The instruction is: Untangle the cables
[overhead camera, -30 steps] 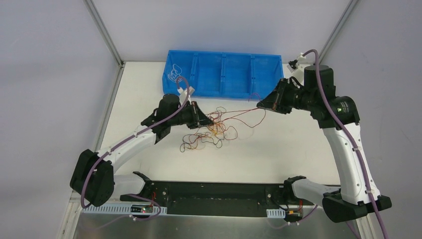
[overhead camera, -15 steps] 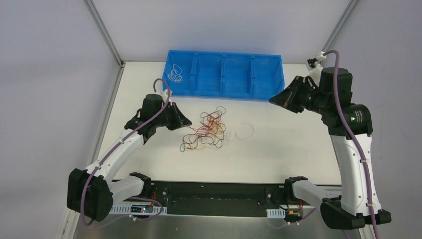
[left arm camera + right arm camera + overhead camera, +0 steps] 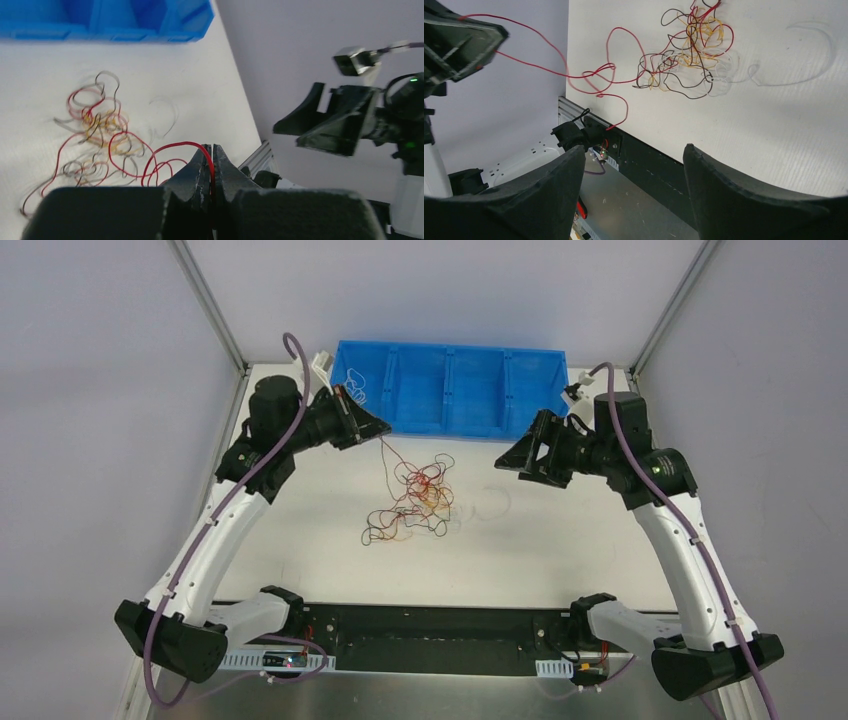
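Observation:
The cables (image 3: 412, 498) lie as a loose tangle of red, black and orange strands in the middle of the white table (image 3: 600, 560). My left gripper (image 3: 385, 428) is raised near the blue bin and shut on a red strand (image 3: 385, 455) that runs down into the tangle. In the left wrist view that red strand (image 3: 170, 146) arches out of the shut left gripper (image 3: 210, 149). My right gripper (image 3: 505, 462) hovers right of the tangle, open and empty. Its wrist view shows the right gripper (image 3: 631, 150) with wide-apart jaws, the tangle (image 3: 689, 50) and a white strand (image 3: 804, 55).
A blue bin (image 3: 470, 390) with several compartments stands at the back, a white cable (image 3: 352, 390) coiled in its leftmost one. A lone white strand (image 3: 490, 502) curls on the table right of the tangle. A black rail (image 3: 430, 635) runs along the near edge.
My left gripper has risen toward the back left, drawing a red strand out of the tangle. My right gripper has opened and sunk a little lower.

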Robot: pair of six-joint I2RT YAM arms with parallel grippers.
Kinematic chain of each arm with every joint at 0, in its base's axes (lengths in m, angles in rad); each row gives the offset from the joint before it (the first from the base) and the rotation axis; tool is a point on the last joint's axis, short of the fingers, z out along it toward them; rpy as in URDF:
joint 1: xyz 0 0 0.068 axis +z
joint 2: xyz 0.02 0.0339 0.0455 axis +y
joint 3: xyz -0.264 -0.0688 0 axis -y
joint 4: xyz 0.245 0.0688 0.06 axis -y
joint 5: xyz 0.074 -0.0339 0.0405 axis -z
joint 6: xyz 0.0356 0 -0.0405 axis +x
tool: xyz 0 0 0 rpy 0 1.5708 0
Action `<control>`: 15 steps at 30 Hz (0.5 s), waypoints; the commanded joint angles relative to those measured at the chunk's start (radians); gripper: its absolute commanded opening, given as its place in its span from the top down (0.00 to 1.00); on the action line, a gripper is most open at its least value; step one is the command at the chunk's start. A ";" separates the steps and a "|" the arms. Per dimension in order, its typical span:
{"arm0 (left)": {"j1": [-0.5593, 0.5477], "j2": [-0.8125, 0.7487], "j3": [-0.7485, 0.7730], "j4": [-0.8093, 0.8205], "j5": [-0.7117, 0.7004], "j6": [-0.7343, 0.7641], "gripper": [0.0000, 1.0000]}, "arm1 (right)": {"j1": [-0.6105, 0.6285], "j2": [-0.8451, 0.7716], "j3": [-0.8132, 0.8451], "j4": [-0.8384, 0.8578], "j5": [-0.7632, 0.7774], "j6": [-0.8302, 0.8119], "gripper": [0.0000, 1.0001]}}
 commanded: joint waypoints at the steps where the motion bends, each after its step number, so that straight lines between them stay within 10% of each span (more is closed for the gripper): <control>1: -0.009 0.040 0.198 0.001 0.013 -0.010 1.00 | 0.018 -0.008 -0.018 0.062 -0.003 0.019 0.25; 15: -0.005 0.415 0.606 -0.016 -0.207 0.146 1.00 | 0.020 -0.039 -0.077 0.027 0.071 -0.022 0.05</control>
